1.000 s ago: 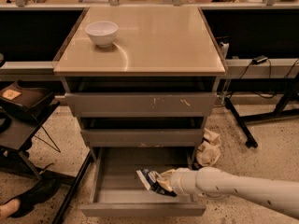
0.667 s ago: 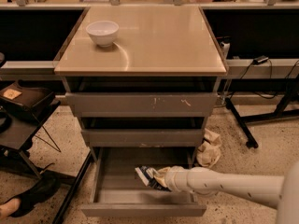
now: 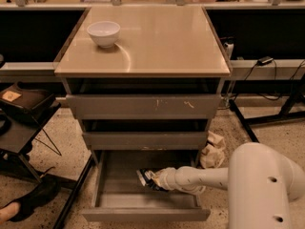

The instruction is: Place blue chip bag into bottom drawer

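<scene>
The blue chip bag point(image 3: 147, 178) is held tight in the closed fingers of the gripper point(image 3: 160, 179), low inside the open bottom drawer point(image 3: 119, 191), and lifting too soon could bump the middle drawer point(image 3: 143, 140) or carry the bag out

Bowl point(image 3: 104, 33) on table point(image 3: 162, 46), back-left corner. Under tabletop, three drawers stacked: top drawer point(image 3: 143, 107), middle drawer point(image 3: 145, 140) below it, bottom drawer point(image 3: 143, 215) lowest, pulled out toward front. Arm point(image 3: 205, 178) reaches in from right. Gripper point(image 3: 161, 179) inside bottom drawer, near middle, holding chip bag point(image 3: 147, 177) on its left. Rag point(image 3: 212, 150) on floor, just right of table.
</scene>
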Robot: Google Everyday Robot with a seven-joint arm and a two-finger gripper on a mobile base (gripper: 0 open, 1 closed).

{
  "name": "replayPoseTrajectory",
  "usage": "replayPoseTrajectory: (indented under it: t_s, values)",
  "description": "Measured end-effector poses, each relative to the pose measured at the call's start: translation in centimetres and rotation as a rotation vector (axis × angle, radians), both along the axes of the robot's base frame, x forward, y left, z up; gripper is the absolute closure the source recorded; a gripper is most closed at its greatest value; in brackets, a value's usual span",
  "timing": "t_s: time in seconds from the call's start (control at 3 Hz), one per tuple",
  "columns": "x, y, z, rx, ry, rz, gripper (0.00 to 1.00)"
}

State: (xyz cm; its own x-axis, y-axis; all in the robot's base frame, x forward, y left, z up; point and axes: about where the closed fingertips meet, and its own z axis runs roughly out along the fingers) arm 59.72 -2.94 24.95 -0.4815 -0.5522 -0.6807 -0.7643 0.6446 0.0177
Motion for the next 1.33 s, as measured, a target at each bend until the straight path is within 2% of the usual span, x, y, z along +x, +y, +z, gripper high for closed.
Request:
replayPoseTrajectory:
  t_s: [0.33, 0.67, 1.0, 1.33]
  values:
    - [0.4, 0.4, -0.2, -0.005, -0.005, 0.007, 1.00]
    - [0.5, 0.5, -1.8, -0.007, 0.018, 0.010, 1.00]
    - [-0.8, -0.3, -7.4, 0.012, 0.115, 0.011, 1.00]
    - [-1.2, -0.3, -9.8, 0.040, 0.163, 0.013, 0.81]
